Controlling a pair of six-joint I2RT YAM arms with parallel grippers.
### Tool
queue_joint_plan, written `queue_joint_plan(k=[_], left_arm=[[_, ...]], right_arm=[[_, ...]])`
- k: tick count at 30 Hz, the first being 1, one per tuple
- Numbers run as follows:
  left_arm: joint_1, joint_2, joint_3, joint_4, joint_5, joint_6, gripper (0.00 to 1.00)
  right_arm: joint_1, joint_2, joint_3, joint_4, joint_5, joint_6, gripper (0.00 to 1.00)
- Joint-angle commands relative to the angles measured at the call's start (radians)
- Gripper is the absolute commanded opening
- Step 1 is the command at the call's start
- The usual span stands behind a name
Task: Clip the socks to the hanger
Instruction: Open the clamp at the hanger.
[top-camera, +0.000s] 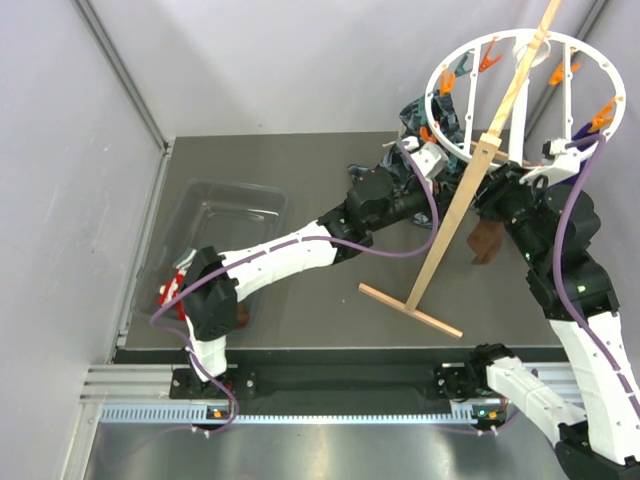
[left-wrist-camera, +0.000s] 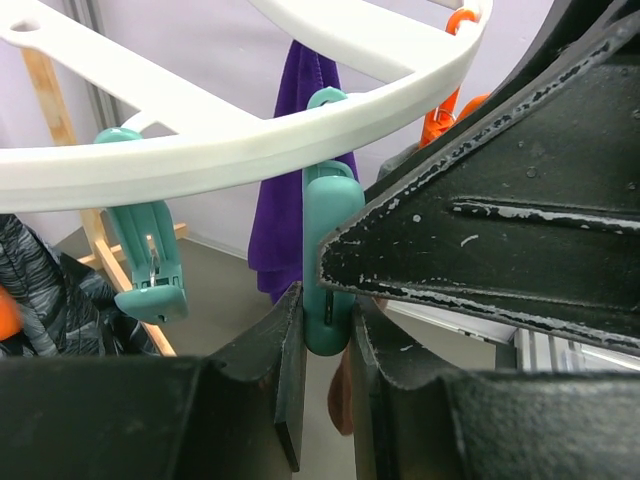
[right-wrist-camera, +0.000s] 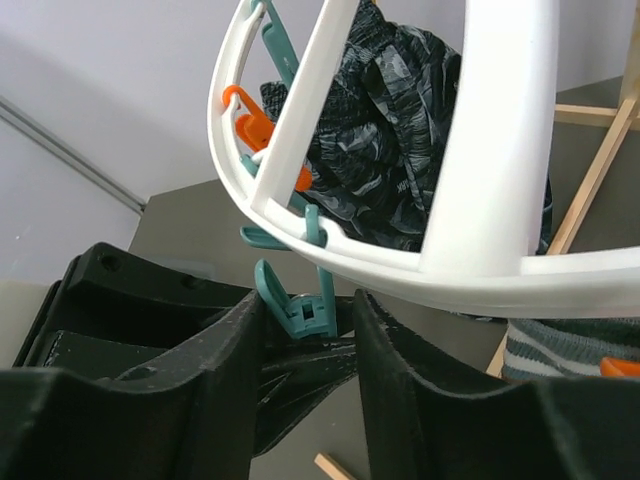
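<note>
Black left gripper (left-wrist-camera: 327, 320) pinches a teal plastic clip (left-wrist-camera: 330, 230) hanging from the round white plastic hanger (left-wrist-camera: 250, 150). Right gripper (right-wrist-camera: 310, 310) stands parted under the hanger, the same teal clip (right-wrist-camera: 298, 312) in its gap. Below the hanger, the small dark brown sock (top-camera: 487, 240) is partly hidden beside the right arm, clear of both grippers.

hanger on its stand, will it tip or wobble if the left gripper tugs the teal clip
Probably wobbles: the hanger sits high on a slanted wooden pole with a narrow crossbar foot. It looks like rigid plastic, so likely won't bend. The teal clip dangles, so may swing.
</note>
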Motion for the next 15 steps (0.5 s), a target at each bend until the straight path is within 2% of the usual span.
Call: queue_joint_plan(k=[1, 2, 3, 4, 5, 7, 8, 10, 15], left_arm=[[0.001, 0.005, 0.045, 0.013, 0.001, -0.006, 0.0], [0.001, 0.005, 0.045, 0.013, -0.002, -0.005, 0.0], [0.001, 0.005, 0.043, 0.009, -0.005, -0.006, 0.0], [0.001, 0.004, 0.043, 0.007, -0.021, -0.008, 0.04], [0.001, 0.0, 0.04, 0.004, -0.033, -0.009, 0.14], [0.001, -0.01, 0.019, 0.009, -0.063, -0.017, 0.52], [0.001, -0.027, 0.007, 0.01, -0.109, -0.016, 0.64], [0.011, -0.047, -0.032, 0.01, -0.149, -0.023, 0.75], [0.071, -0.142, -0.15, -0.005, -0.209, -0.081, 0.78]], right_arm=[[0.005, 0.009, 0.025, 0.055, 0.003, -0.028, 0.36], [0.005, 0.007, 0.022, 0.06, 0.006, -0.031, 0.32], [0.005, 0.009, 0.019, 0.066, 0.007, -0.033, 0.03], [0.005, 0.009, 0.019, 0.066, 0.013, -0.033, 0.0], [0.005, 0.009, 0.017, 0.066, 0.015, -0.036, 0.0], [0.005, 0.007, 0.012, 0.064, 0.035, -0.035, 0.0], [0.005, 0.007, 0.009, 0.063, 0.039, -0.035, 0.0], [0.005, 0.007, 0.008, 0.057, 0.046, -0.035, 0.0], [0.005, 0.012, 0.0, 0.05, 0.056, -0.033, 0.0]])
